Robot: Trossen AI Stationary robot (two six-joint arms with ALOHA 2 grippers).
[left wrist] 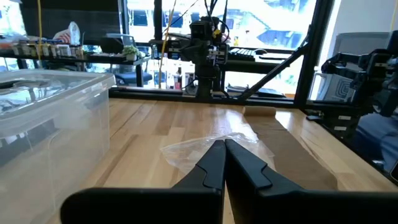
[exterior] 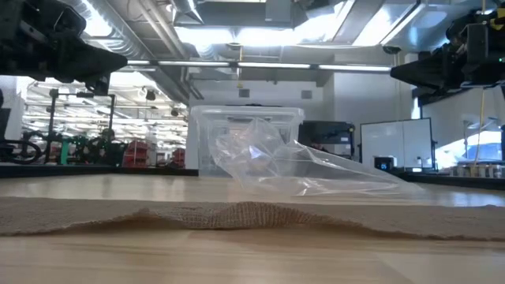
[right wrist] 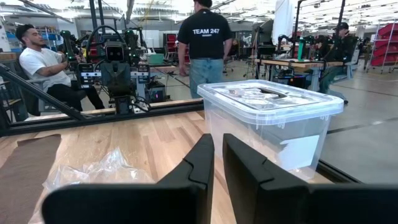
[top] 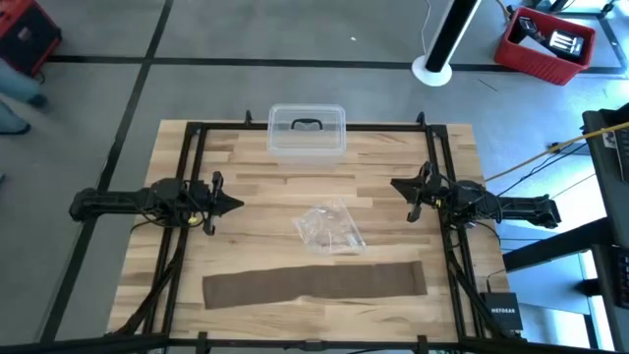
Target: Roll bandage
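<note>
The bandage [top: 314,283], a long dull brown strip, lies flat and unrolled along the table's near edge. In the low view [exterior: 252,214] it has a low hump in the middle. It also shows in the left wrist view [left wrist: 292,149] and the right wrist view [right wrist: 25,168]. My left gripper [top: 239,204] hovers shut at the table's left, above the surface and far from the strip. My right gripper [top: 395,184] hovers at the table's right, its fingers [right wrist: 205,155] all but closed, holding nothing.
A crinkled clear plastic bag [top: 330,228] lies mid-table, just beyond the bandage. A clear lidded box with a dark handle [top: 307,131] stands at the far edge. A black frame [top: 197,128] borders the table. People stand and sit beyond the table in the right wrist view.
</note>
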